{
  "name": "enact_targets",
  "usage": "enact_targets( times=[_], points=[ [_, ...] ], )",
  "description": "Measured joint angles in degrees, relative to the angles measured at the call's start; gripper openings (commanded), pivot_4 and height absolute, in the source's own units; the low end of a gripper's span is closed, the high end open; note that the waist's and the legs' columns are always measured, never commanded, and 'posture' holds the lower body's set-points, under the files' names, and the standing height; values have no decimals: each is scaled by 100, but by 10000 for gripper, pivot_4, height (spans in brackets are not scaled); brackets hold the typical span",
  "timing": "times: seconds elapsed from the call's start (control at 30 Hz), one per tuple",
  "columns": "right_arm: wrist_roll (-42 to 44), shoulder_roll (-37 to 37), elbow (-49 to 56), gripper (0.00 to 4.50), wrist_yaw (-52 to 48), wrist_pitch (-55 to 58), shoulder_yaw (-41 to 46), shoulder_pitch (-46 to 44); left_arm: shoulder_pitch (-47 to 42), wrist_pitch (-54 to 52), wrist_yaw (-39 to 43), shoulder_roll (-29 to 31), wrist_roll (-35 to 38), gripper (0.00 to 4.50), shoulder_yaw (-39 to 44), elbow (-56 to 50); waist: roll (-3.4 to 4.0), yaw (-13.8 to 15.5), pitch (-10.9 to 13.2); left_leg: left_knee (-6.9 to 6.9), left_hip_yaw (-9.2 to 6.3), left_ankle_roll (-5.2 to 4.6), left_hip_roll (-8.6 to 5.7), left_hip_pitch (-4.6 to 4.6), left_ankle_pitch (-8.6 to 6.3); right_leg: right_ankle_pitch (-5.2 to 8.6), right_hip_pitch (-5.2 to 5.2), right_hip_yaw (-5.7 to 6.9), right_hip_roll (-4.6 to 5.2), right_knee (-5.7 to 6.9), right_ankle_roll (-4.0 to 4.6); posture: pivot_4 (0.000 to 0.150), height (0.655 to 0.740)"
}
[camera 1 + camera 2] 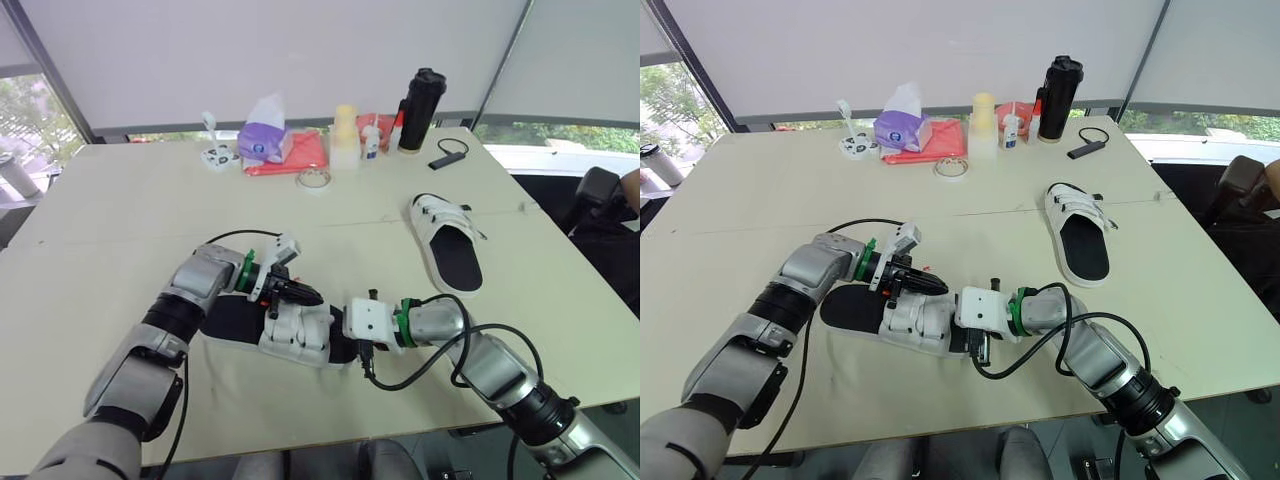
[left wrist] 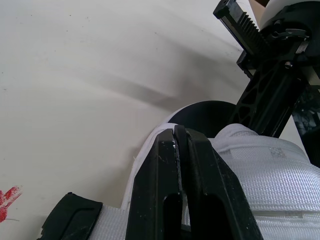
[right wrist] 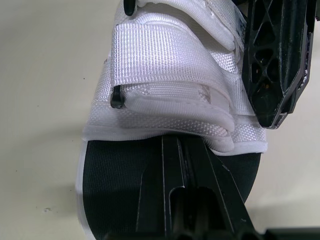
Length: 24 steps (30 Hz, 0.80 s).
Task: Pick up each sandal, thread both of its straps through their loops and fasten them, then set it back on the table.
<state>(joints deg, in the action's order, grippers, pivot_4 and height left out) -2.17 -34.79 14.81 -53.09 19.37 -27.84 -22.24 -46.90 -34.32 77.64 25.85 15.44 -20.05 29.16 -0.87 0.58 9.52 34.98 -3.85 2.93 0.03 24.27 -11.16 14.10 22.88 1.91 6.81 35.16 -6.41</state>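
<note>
One sandal [image 1: 300, 340] touched by left gripper [image 2: 179, 132]; right gripper [image 3: 182, 145] closed against it; black bottle [image 1: 420, 110] capped.

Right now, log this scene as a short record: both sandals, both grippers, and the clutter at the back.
near sandal: flat on the table, between both grippers
left gripper: fingers together, on the near sandal's white upper
right gripper: fingers together, tips under the upper's edge, over the black footbed
far sandal: sole down on the table's right side, apart from both grippers
far edge: tissue pack, tape roll, black tumbler
</note>
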Motion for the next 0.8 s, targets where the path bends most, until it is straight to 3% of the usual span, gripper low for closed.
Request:
enact_targets(
  times=[0.07, 0.17, 0.3, 0.6, 0.8],
  points=[
    [0, -4, 0, 0, -5, 1, 3, 0, -23, 8, -43, 1, -50, 13146, 16, 20, 1, 0, -3, 0, 0, 0, 0, 0, 0, 0, 0, 0, 0, 0, 0, 1500, 7296],
    [0, -3, 1, 0, -12, 1, 0, -2, -52, -46, -243, -51, -118, 28308, 114, 239, 3, 1, -5, -1, 0, -1, 0, 1, 0, 0, 1, 0, 0, 0, 0, 1500, 7296],
    [0, -3, 1, 0, -17, 1, 7, -1, -84, -128, -502, -137, -124, 44603, 324, 489, 3, 1, -5, -1, 0, -1, 0, 1, 0, 0, 0, 0, 0, 1, -2, 1500, 7296],
    [-15, -6, -5, 0, -14, 8, 8, -14, -363, -179, -1430, -423, 108, 44603, 1454, 1507, -4, 3, -1, 4, -1, -1, 0, 1, 1, -11, 0, 2, 0, 2, -23, 1500, 7296],
    [-12, -7, -7, 0, -69, 3, 10, -39, -218, 1028, -1459, 170, -150, 44603, 1676, 1463, -6, 5, 3, 0, -1, 0, 0, 6, 1, -19, 7, 2, 0, 2, -31, 1500, 7296]
  ],
)
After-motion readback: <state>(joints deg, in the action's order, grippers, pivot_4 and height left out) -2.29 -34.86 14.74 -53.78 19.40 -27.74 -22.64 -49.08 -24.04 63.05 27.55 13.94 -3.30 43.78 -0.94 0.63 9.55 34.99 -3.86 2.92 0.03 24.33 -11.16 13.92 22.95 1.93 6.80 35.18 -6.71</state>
